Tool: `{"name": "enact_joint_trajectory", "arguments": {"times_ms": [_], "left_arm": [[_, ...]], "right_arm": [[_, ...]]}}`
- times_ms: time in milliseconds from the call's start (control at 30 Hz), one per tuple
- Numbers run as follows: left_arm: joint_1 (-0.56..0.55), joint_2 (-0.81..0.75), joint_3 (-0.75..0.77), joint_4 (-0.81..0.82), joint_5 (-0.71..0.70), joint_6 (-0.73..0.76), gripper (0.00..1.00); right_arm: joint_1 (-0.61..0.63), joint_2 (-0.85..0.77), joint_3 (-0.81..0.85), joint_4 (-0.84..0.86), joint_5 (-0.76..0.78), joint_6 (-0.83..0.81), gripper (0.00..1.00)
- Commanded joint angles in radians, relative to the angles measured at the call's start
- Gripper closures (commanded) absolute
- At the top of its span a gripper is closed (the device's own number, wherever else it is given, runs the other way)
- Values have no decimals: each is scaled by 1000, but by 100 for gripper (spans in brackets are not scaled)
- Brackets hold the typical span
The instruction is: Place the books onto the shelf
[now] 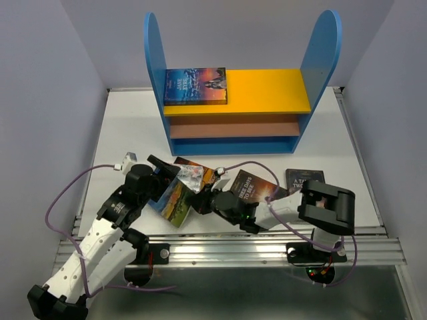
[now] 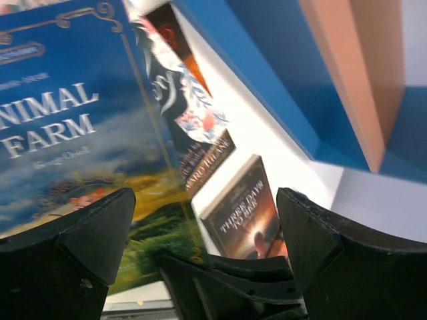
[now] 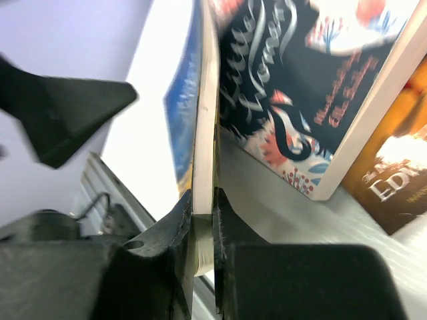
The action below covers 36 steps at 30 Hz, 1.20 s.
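Animal Farm (image 1: 172, 201) stands tipped on edge on the near counter (image 1: 127, 127), pinched thinly along one edge by the right claw (image 3: 203, 220), so it could twist or slip free when lifted. The left claw (image 2: 207, 207) gapes wide beside its cover, crowding the lift. A floral-covered book (image 3: 293, 100) just beside it could snag on the way to the far shelf (image 1: 237, 127).

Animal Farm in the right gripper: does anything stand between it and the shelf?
The flowered book and a dark one lie between Animal Farm and the shelf; the open left gripper is close beside. Above them, nothing visible blocks.
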Motion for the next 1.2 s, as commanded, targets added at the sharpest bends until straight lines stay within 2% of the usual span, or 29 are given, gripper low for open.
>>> {"name": "enact_joint_trajectory", "arguments": {"times_ms": [0, 200, 433, 567, 767, 867, 900, 1000, 1167], "left_arm": [[5, 10, 44, 45, 98, 98, 1], [5, 4, 15, 146, 158, 122, 1], [3, -22, -40, 312, 300, 115, 1], [3, -28, -59, 335, 329, 106, 1], [3, -63, -77, 365, 346, 90, 1], [3, -79, -111, 441, 385, 67, 1], [3, -80, -126, 526, 417, 60, 1], [3, -74, -183, 649, 460, 23, 1], [3, -69, -182, 657, 458, 27, 2]], "right_arm": [[3, -178, -42, 107, 138, -39, 99], [-32, -416, -106, 21, 187, -48, 99], [-33, -590, -108, -95, 252, -96, 99], [-33, -666, -99, -146, 253, -97, 99], [-33, -700, -79, -174, 212, -91, 99], [-33, -691, -67, -183, 171, -53, 99], [-33, -687, -67, -181, 164, -32, 99], [-33, -679, -65, -180, 166, 13, 99], [-33, -697, -64, -155, 177, 33, 99]]}}
